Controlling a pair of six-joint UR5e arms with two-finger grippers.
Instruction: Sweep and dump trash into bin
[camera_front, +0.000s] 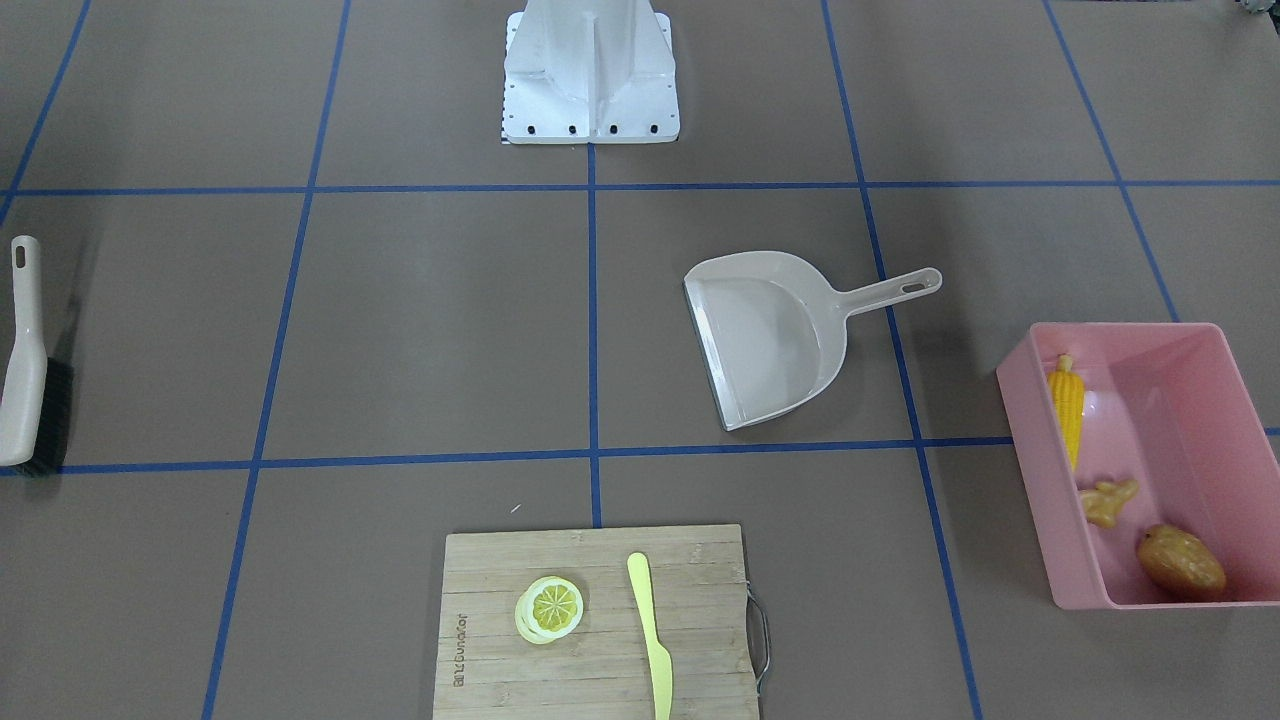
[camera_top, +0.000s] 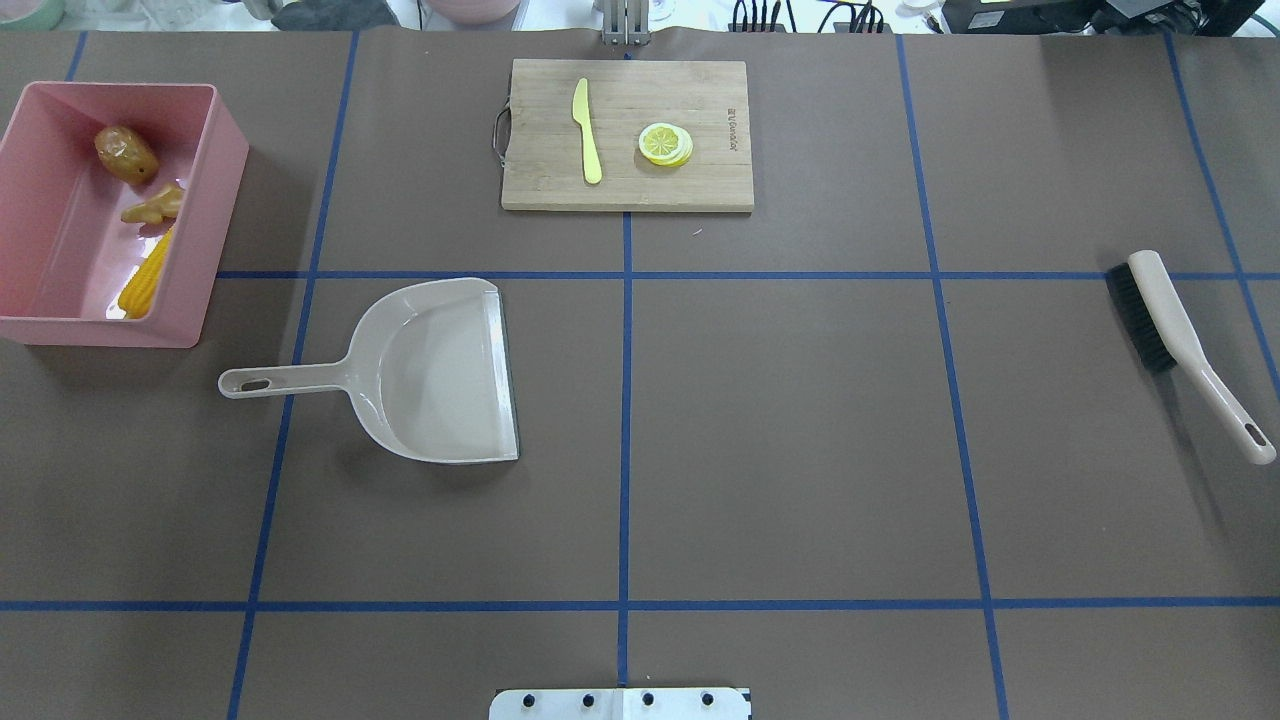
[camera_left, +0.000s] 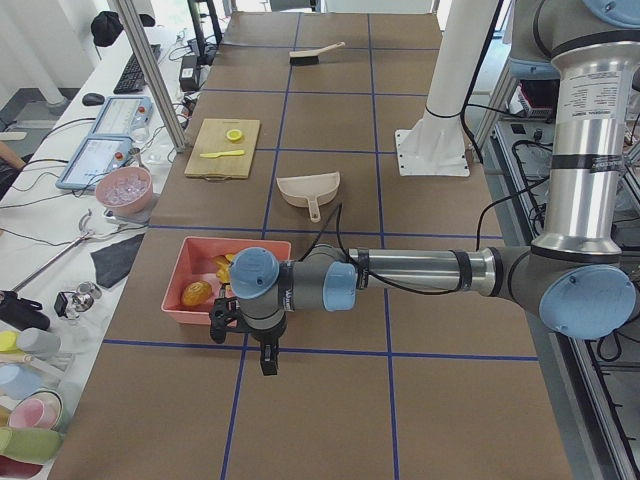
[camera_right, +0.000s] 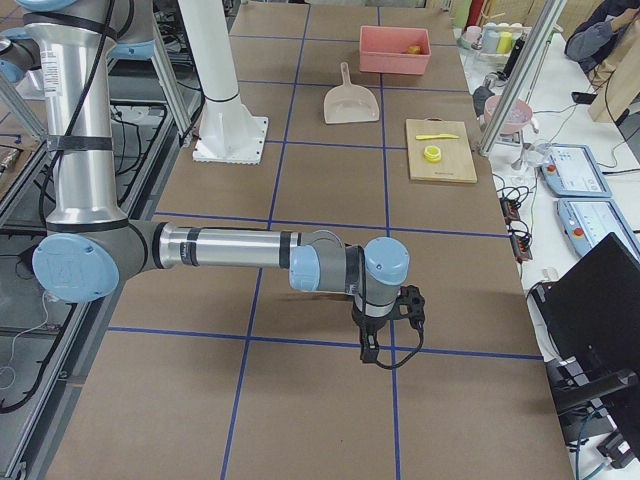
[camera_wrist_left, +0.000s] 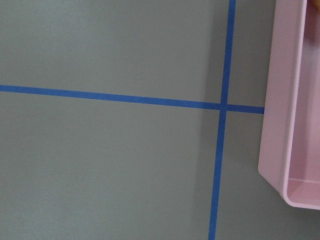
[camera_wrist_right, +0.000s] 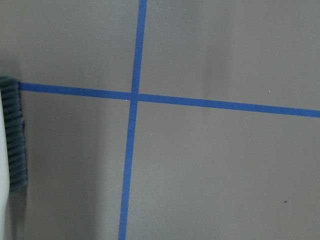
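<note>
1. Dustpan lies flat on the table, handle twd bin.
2. Brush at robot's right, well apart.
3. Pink bin at left: corn, ginger & potato inside, along one wall.
4. L gripper just beside bin, R gripper nr brush; both are open.
5. Farthest: cutting board.

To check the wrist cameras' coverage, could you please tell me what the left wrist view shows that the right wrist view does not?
Left wrist only: a corner of the large pink rectangular plastic bin, at the view's right edge. Right wrist only: the dark bristles of the beige-handled brush, at the view's left edge. Both: the brown table surface with crossing blue tape lines.
</note>
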